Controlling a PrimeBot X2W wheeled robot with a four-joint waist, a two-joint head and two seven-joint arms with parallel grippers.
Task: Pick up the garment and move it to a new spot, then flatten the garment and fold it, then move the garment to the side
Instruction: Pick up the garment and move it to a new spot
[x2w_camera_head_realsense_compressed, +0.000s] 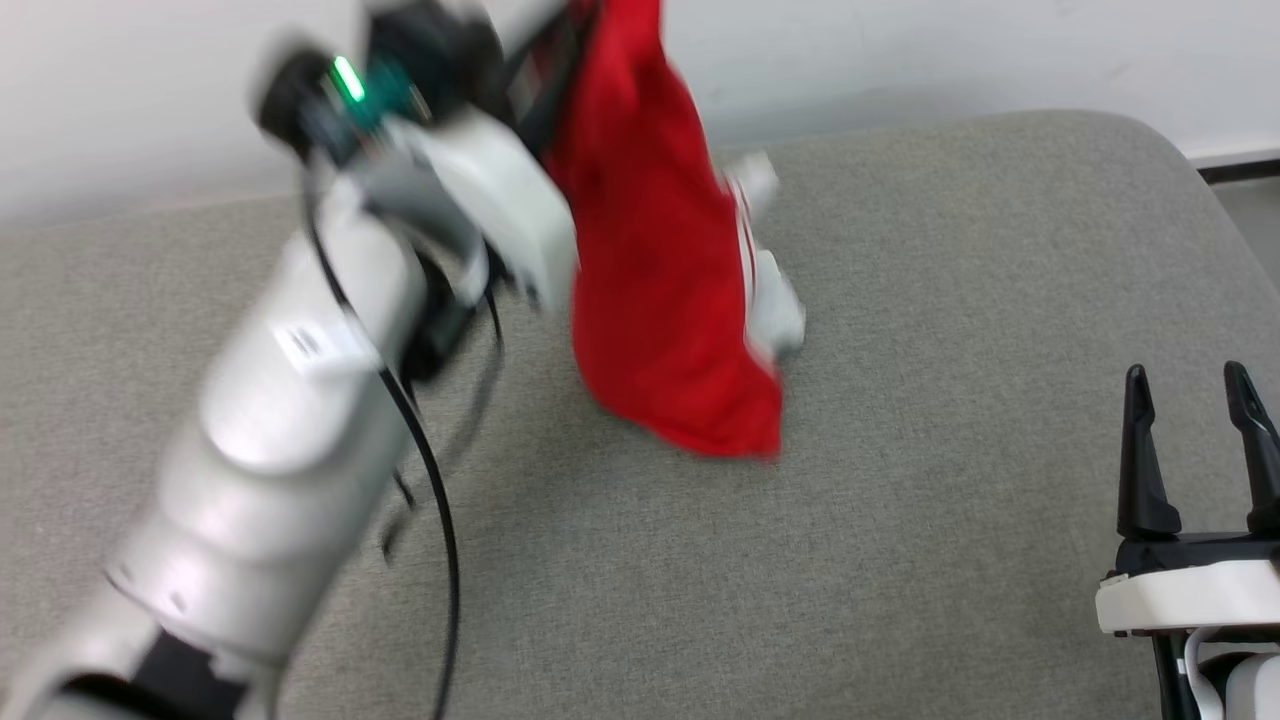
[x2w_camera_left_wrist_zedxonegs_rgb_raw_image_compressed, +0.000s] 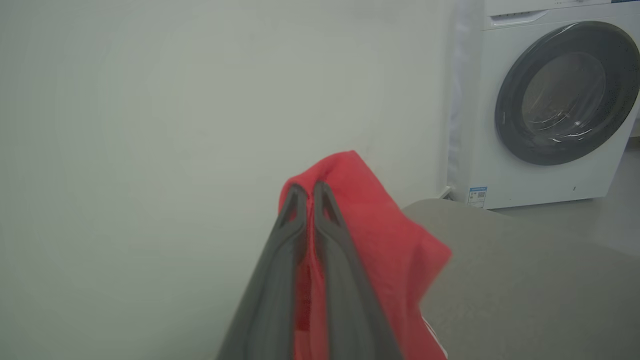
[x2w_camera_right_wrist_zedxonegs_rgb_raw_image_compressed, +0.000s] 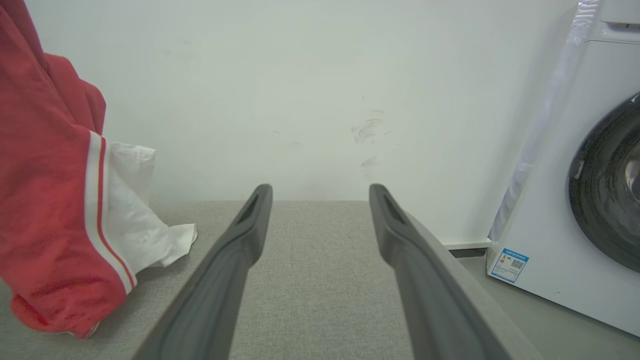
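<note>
Above the grey table (x2w_camera_head_realsense_compressed: 900, 300), left gripper (x2w_camera_left_wrist_zedxonegs_rgb_raw_image_compressed: 306, 187) clamps the garment (x2w_camera_head_realsense_compressed: 660, 280), hanging mid-carry, right gripper (x2w_camera_head_realsense_compressed: 1185, 370) idle and wide; next, probably lowering it onto a fresh spot.

Head view looks down on the bench (x2w_camera_head_realsense_compressed: 900, 520). Both wrist views face the wall (x2w_camera_left_wrist_zedxonegs_rgb_raw_image_compressed: 150, 100); all share the shirt (x2w_camera_head_realsense_compressed: 660, 260).

The shirt (x2w_camera_head_realsense_compressed: 660, 280) hangs bunched, red with a white, stripe-trimmed sleeve. Its lower end touches the table (x2w_camera_head_realsense_compressed: 900, 560).
</note>
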